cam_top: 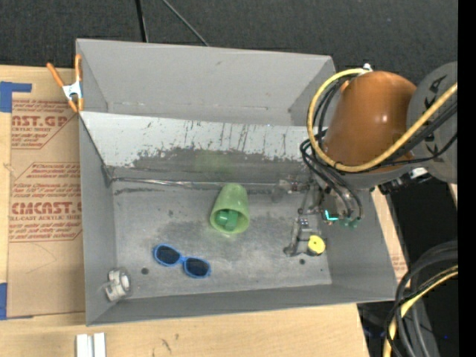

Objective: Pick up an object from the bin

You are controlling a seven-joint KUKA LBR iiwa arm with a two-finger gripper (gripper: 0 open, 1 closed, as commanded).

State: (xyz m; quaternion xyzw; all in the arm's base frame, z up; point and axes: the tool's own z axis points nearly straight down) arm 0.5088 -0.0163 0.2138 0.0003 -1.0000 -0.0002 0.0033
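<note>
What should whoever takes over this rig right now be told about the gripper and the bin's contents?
Gripper: low over the floor at the right side of the bin, close beside a small yellow object. Nothing is visibly in its grip.
Things: a green cup lies on its side mid-bin. Blue toy glasses lie flat to the cup's lower left. A small silvery piece sits in the near-left corner.
Done: nothing lifted yet.
Left: grasp one thing, probably the yellow object since it is nearest, and raise it out of the bin.
</note>
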